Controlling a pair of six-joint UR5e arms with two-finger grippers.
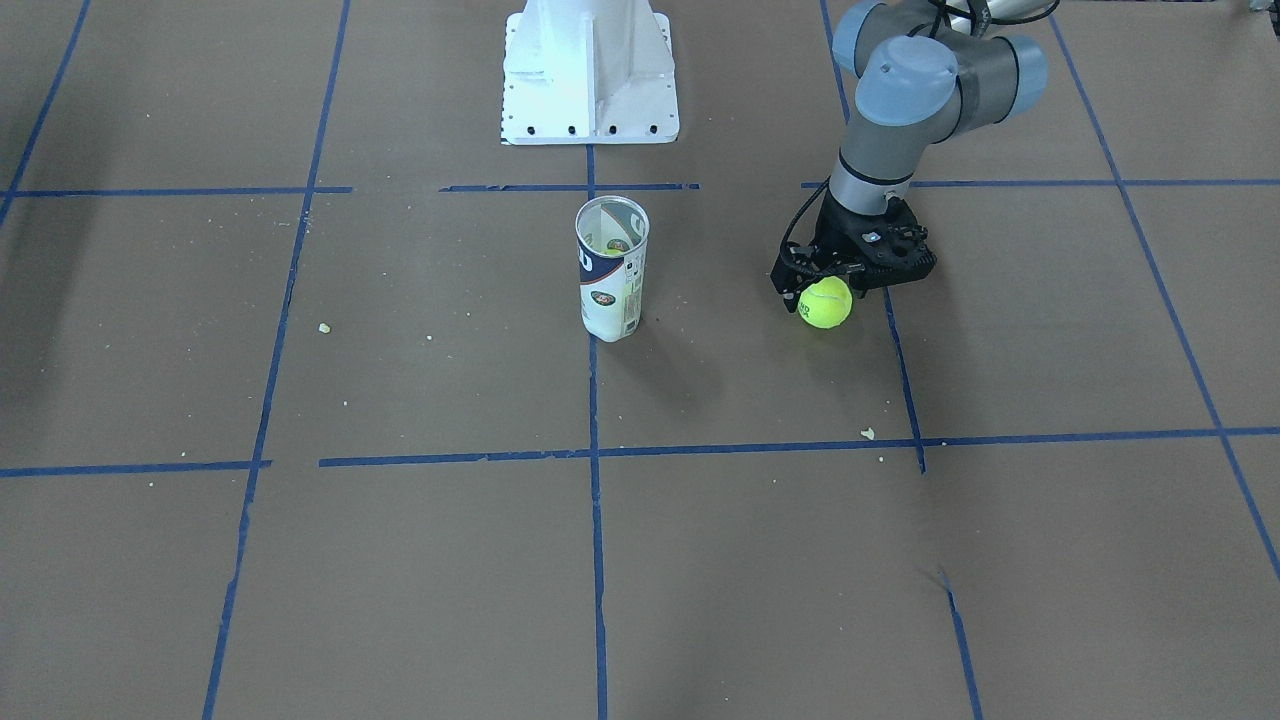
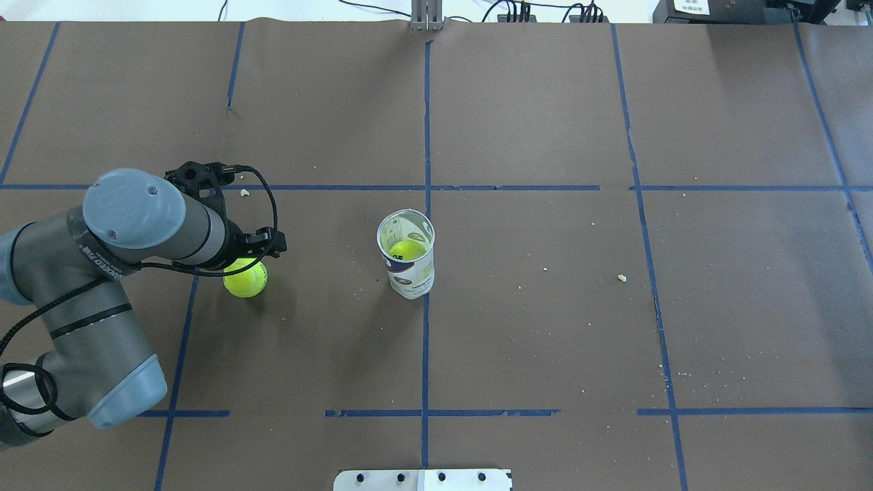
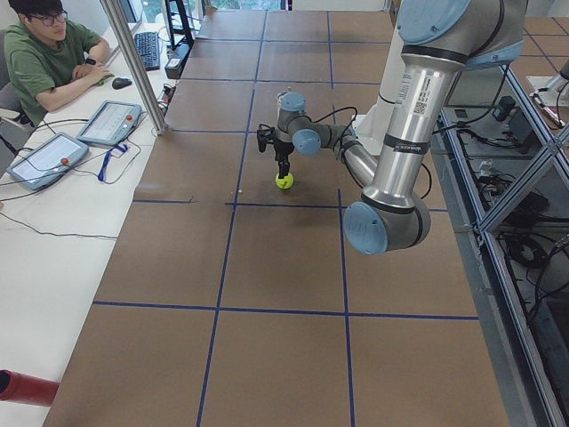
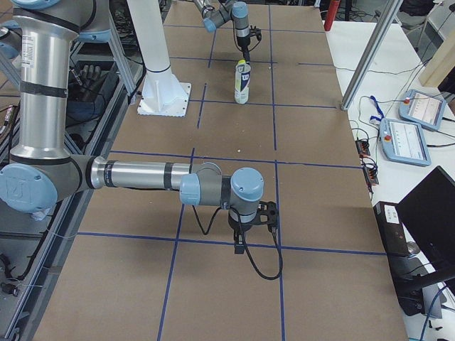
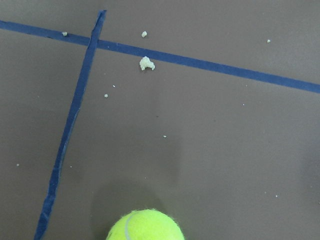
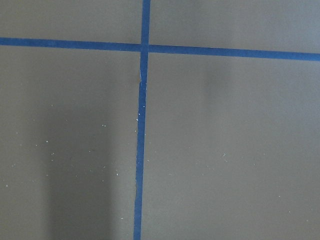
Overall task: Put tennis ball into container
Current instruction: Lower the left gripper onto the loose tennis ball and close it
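Partly done, judging from the overhead view: one yellow-green ball (image 2: 407,249) already lying at the bottom of the container (image 2: 409,276), upright near the middle of the tabletop (image 2: 545,327) on a blue tape line (image 2: 425,354). Left to do: lifting the second tennis ball (image 2: 247,279), carrying it rightward over the open mouth and dropping it on top of the first.

Not yet inside, and well apart from the container, to its left. Directly under the left end effector (image 1: 826,286), touching it or nearly so. Impossible to tell whether clamped, merely straddled, or lifted off the tabletop at all, with no fingertips showing in the left wrist view. Right end effector (image 4: 249,229) far off toward the right end of the tabletop, seen only from the side; wide open.

Tennis ball bright, fuzzy, round and undented, with a pale seam curving across and small dark lettering on one face. About as wide as the container, so probably a snug fit.
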